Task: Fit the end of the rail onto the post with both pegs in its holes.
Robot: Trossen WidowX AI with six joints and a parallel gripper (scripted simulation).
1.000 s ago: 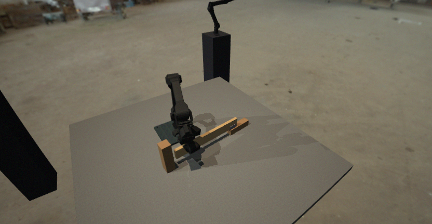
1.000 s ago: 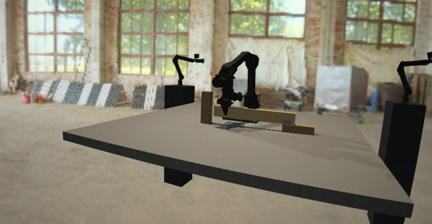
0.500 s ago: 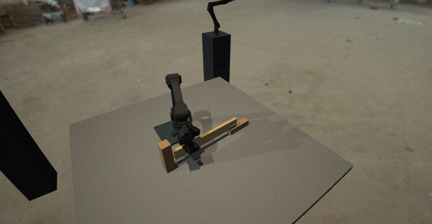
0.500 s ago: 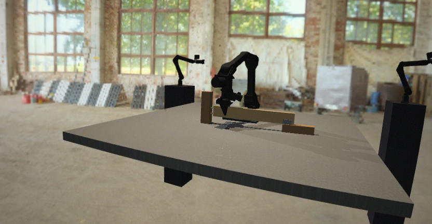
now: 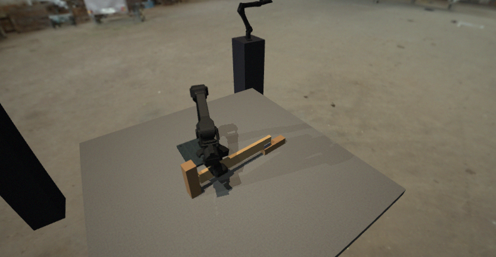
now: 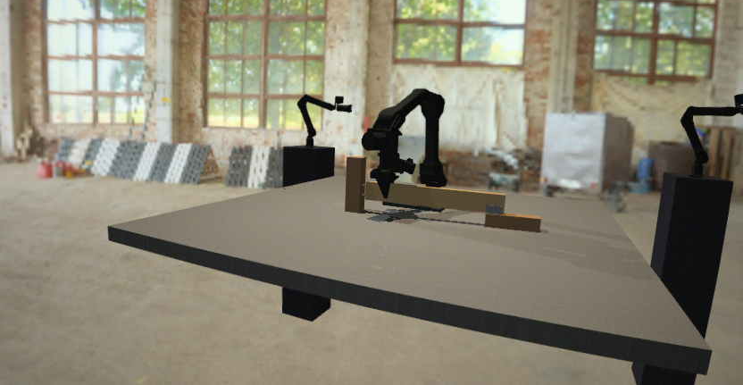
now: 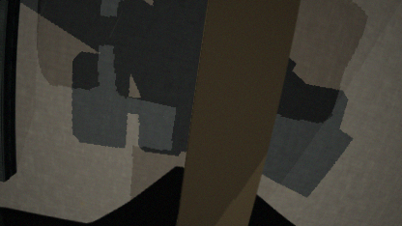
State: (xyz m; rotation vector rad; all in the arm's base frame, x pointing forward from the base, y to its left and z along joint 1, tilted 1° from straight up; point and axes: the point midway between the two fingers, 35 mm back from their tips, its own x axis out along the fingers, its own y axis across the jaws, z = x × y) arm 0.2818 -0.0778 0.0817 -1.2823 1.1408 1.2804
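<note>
The wooden rail point(image 5: 249, 152) point(image 6: 452, 198) point(image 7: 242, 97) is held above the table at its near end and looks about level. Its far end is in the bracket point(image 5: 267, 145) point(image 6: 494, 209) on the low footboard block point(image 5: 277, 144) point(image 6: 514, 221). My gripper point(image 5: 218, 170) point(image 6: 385, 193) point(image 7: 202, 178) is shut on the rail, near its post end. The upright post point(image 5: 191, 183) point(image 6: 354, 185) stands just beyond that end. No clear gap shows between rail and post in the exterior view. The holes are hidden, and how deep the pegs sit cannot be told.
The arm rises from a dark base plate point(image 5: 186, 151) behind the rail. The grey table point(image 5: 138, 213) point(image 6: 290, 242) carries all of this. Dark pedestals point(image 5: 254, 64) point(image 6: 688, 227) with small camera arms stand off the table.
</note>
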